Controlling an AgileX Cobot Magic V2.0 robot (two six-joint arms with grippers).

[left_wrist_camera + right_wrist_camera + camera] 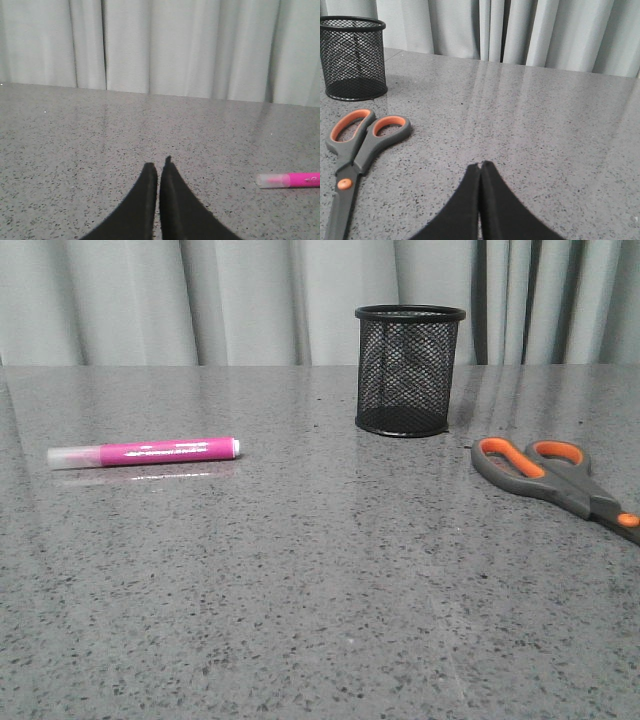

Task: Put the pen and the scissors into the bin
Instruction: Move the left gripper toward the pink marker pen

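Observation:
The magenta pen point(145, 451) lies flat on the grey stone table at the left, its clear cap pointing left. It also shows in the left wrist view point(290, 179), off to one side of my left gripper point(159, 166), which is shut and empty above the table. The scissors point(555, 476) lie flat at the right, loops toward the bin. They also show in the right wrist view point(357, 150), beside my right gripper point(481, 165), which is shut and empty. The black mesh bin point(409, 370) stands upright at the back centre; it also shows in the right wrist view point(353, 57). Neither gripper shows in the front view.
The speckled grey table point(300, 590) runs to a grey curtain point(250, 300) along the back edge. Nothing else stands on the table.

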